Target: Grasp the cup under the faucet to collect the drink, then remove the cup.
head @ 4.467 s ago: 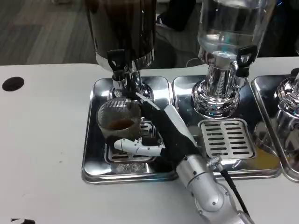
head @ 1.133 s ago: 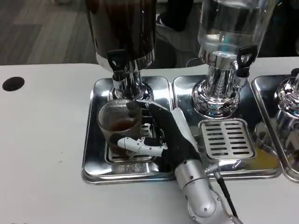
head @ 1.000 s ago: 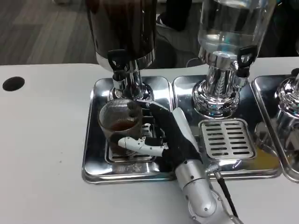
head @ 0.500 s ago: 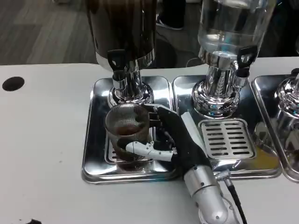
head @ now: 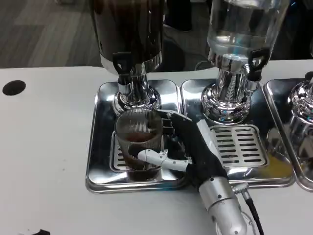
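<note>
cup (head: 139,142): ribbed clear glass with some dark drink in the bottom; sits over the near part of the left drip tray (head: 100,152), in front of the faucet (head: 122,68) rather than directly under it; whether it rests on the grate or is raised a little, cannot tell; right hand (head: 188,147) grasps it from the right side; white thumb across the near side of the glass, black fingers wrapped round the far side; silver forearm runs down to the lower right with a black cable beside the wrist; dark dispenser (head: 128,34) stands at the back of the same tray on a chrome base; clear dispenser (head: 239,29) on the next tray to the right, slotted grate (head: 238,145) in front of it; third chrome base (head: 303,105) at the right edge; white table (head: 44,147) with a dark round hole (head: 13,87) at far left.
</note>
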